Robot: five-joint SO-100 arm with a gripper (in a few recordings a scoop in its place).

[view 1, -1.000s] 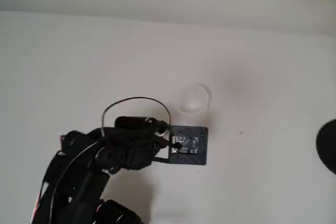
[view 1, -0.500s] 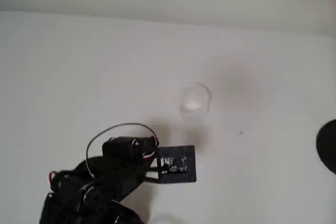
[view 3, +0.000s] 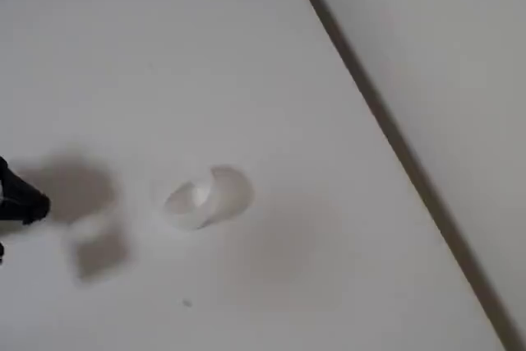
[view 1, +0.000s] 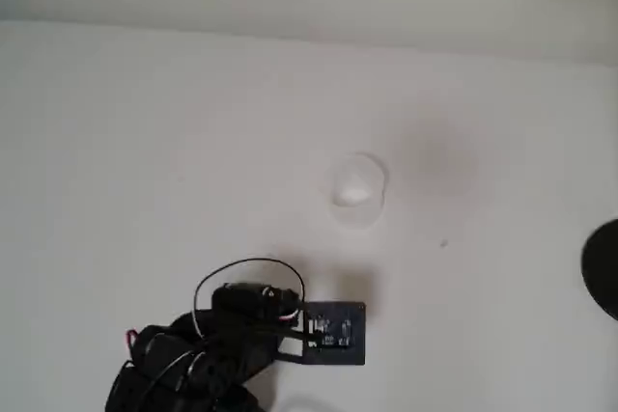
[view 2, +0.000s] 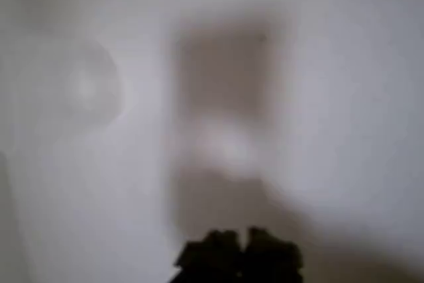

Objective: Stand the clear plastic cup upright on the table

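The gripper point(view 1: 333, 333) has drawn back from the clear plastic cup point(view 1: 356, 188), now well ahead of its together-looking jaws, seemingly upright on the table point(view 1: 145, 142), so the task looks done.

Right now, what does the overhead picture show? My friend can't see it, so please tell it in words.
A clear cup sits alone near the middle of a white table, faint against it. The black gripper is below it in the picture, apart from the cup and holding nothing. A dark round shape peeks in at the right edge.
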